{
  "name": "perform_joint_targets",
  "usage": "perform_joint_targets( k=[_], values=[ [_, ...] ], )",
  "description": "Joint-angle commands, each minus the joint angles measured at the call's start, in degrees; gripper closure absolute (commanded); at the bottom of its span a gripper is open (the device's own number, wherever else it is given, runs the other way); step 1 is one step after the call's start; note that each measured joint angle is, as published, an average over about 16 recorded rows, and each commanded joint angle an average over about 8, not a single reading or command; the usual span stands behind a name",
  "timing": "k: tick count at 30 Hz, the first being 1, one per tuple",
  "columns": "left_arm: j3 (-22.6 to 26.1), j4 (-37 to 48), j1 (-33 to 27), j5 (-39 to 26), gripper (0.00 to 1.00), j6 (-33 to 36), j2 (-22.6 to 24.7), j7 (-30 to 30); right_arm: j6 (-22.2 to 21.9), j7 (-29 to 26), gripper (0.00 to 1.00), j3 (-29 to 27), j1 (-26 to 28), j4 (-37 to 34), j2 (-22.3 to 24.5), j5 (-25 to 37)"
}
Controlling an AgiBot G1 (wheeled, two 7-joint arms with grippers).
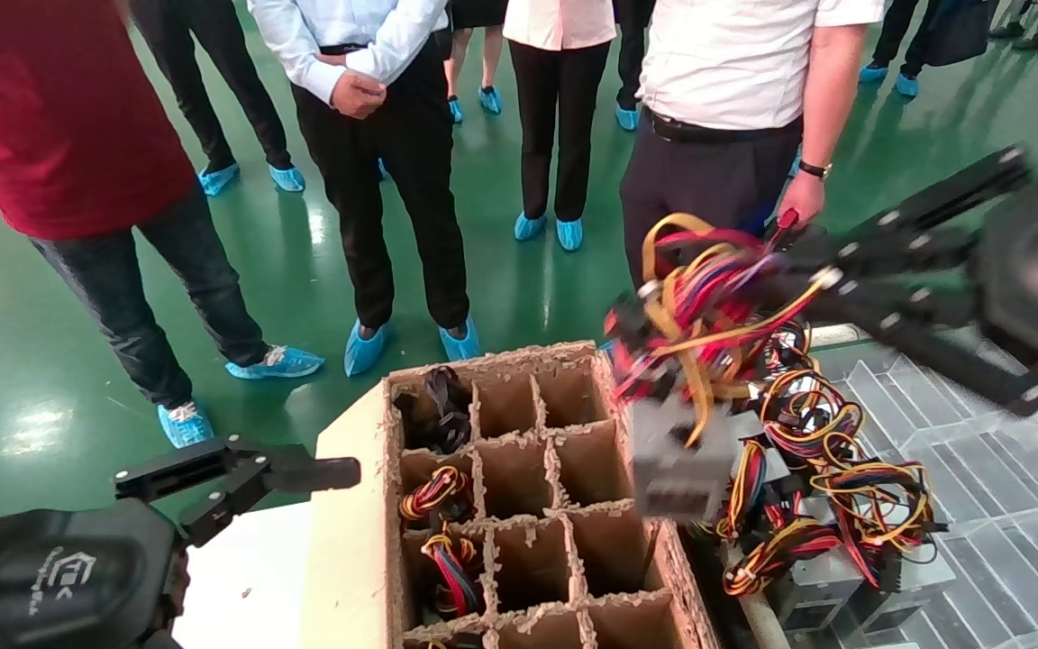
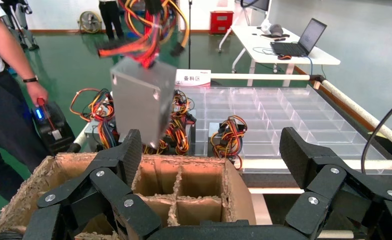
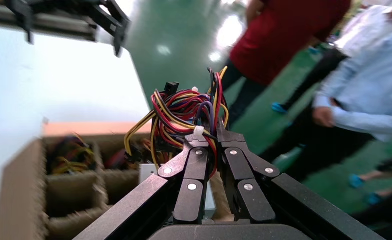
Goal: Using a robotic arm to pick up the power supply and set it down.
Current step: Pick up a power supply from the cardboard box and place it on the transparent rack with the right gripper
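The heavy-looking power supply (image 1: 681, 460) is being dangled by its soft cable bundle (image 3: 188, 112), clenched in the right end effector (image 3: 209, 137), over the cardboard crate (image 1: 528, 541), swing likely, while the left end effector (image 2: 209, 165) is being held released nearby.

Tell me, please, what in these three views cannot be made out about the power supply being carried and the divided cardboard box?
- Power supply: blurred in the head view, so its labels are unreadable; in the right wrist view the right gripper and wire bundle hide nearly all of it.
- Cardboard box: its near rows are cut off by the head view's edge; the left gripper covers part in the left wrist view.
- Cell contents: the depths lie in shadow.
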State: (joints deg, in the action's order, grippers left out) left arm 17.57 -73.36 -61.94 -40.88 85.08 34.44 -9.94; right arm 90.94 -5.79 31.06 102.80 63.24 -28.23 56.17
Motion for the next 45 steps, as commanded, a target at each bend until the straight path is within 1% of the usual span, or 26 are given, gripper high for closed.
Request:
perform_joint_targets(
  k=[1,7,11,15,20,27,32,38,45],
  values=[
    [0.00,0.00,0.00,0.00,0.00,0.00,0.00,0.00,0.22,0.83,1.00,0.62,1.98,-1.30,1.19,-0.08],
    [0.02,0.00,0.00,0.01,0.00,-0.01,-0.01,0.01,0.28,3.68,1.00,3.67,8.80,-4.78,6.13,1.42],
    [0.03,0.00,-0.01,0.02,0.00,-0.01,-0.01,0.01,0.20,5.07,1.00,5.26,12.41,-6.19,10.03,2.10],
    [0.04,0.00,-0.01,0.03,0.00,-0.02,-0.02,0.02,0.20,6.25,1.00,6.70,14.69,-6.69,14.28,2.79],
    [0.05,0.00,-0.01,0.04,0.00,-0.02,-0.02,0.03,0.26,7.96,1.00,8.84,15.74,-6.75,19.68,3.77],
    [0.07,0.00,-0.02,0.05,0.00,-0.03,-0.03,0.03,0.32,11.03,1.00,12.06,14.63,-6.70,25.99,4.61],
    [0.08,0.00,-0.02,0.06,0.00,-0.03,-0.03,0.04,0.36,13.64,1.00,14.48,12.37,-6.37,29.13,4.86],
    [0.10,0.00,-0.02,0.07,0.00,-0.04,-0.04,0.05,0.41,16.98,1.00,17.34,8.60,-5.12,31.58,4.59],
    [0.11,0.00,-0.03,0.08,0.00,-0.05,-0.05,0.06,0.35,20.22,1.00,19.43,4.30,-2.79,32.78,3.84]
  ],
)
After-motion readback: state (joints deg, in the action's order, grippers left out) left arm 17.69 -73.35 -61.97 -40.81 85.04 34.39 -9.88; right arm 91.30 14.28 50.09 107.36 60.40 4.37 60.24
